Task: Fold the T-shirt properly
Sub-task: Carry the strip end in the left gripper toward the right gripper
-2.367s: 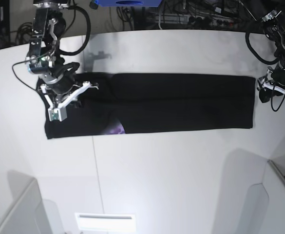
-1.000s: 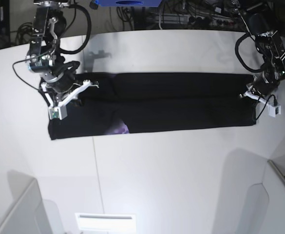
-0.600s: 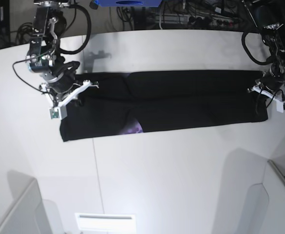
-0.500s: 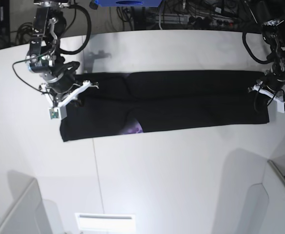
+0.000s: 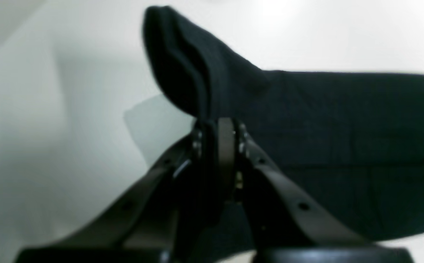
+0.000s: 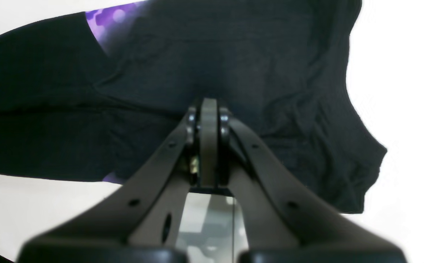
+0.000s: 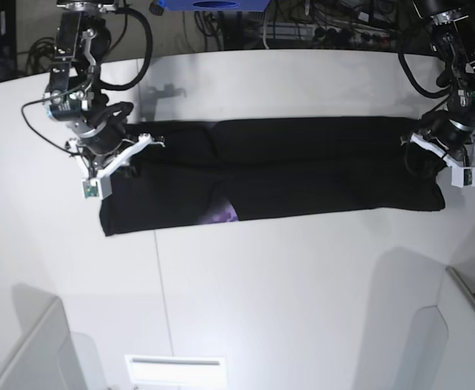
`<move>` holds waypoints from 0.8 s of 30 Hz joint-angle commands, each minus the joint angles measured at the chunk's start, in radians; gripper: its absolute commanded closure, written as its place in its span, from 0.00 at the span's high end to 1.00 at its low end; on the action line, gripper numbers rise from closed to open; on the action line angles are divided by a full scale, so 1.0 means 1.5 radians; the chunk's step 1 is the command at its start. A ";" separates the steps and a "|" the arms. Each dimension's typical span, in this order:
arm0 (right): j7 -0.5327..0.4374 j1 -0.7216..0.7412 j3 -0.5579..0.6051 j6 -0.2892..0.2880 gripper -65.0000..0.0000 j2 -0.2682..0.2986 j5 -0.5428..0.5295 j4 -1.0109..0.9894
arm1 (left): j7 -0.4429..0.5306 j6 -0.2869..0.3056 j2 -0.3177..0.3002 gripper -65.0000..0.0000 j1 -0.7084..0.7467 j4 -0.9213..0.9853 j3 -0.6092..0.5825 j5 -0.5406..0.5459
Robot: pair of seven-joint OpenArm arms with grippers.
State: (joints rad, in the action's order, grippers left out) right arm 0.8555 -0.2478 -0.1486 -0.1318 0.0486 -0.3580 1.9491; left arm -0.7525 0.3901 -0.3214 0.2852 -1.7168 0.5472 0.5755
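The T-shirt lies as a long folded band across the white desk, the left tool pinching its raised end and the right tool pressed together at the opposite end, empty above the cloth.

One high overview, two close wrist views.
The base camera looks steeply down on the tabletop; each wrist camera peers along its jaws, sharing the T-shirt with it.
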 commanded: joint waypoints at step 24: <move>-0.015 0.006 -0.003 -0.004 0.00 0.003 -0.003 0.011 | 0.009 -0.074 0.034 0.00 -0.013 -0.058 -0.180 0.009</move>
State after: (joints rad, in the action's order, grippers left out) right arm 0.8539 -0.2474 -0.1486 -0.1318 0.0486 -0.3580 1.9491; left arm -0.7589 0.2764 -0.2607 0.2691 -1.7832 0.2718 0.5781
